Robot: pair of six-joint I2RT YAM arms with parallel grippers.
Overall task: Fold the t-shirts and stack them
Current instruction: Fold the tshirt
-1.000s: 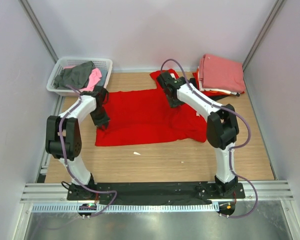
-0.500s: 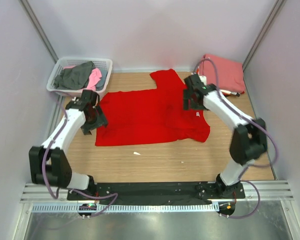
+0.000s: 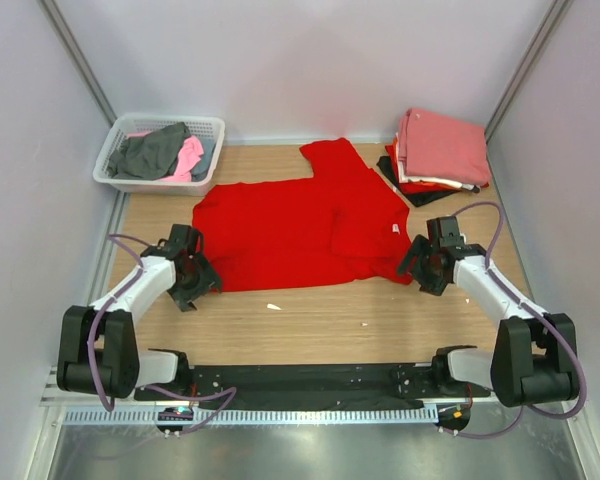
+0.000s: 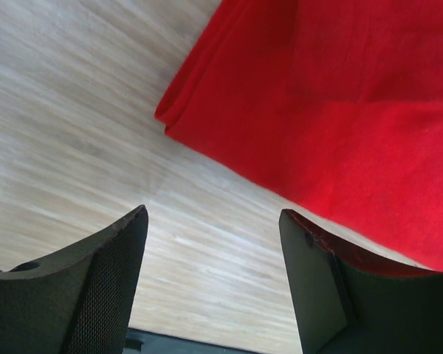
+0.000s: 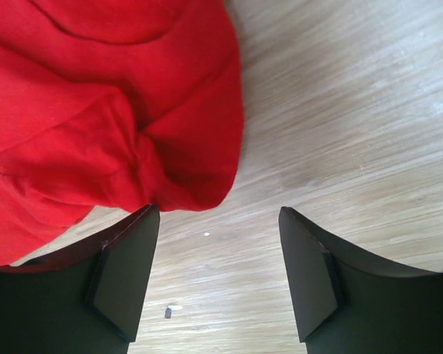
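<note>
A bright red short-sleeved cloth t-shirt (image 3: pixel 290 235) is seen spread flat on the light wooden tabletop (image 3: pixel 320 320), with one sleeve pointed toward the far wall. The left gripper (image 3: pixel 194 282) is placed just off the shirt's near left corner. Its jaws are parted and nothing is held; only bare wood is framed between them in the left wrist view. The right gripper (image 3: pixel 421 263) is set just beside the shirt's near right corner, likewise released and empty, with bunched red cloth lying next to one finger. Beyond the shirt's right edge, a stack of folded t-shirts (image 3: pixel 442 145) topped in salmon-pink is found. Beyond the shirt's far left corner, grey and pink garments (image 3: pixel 160 150) are heaped in a white plastic lattice basket (image 3: pixel 214 128).
</note>
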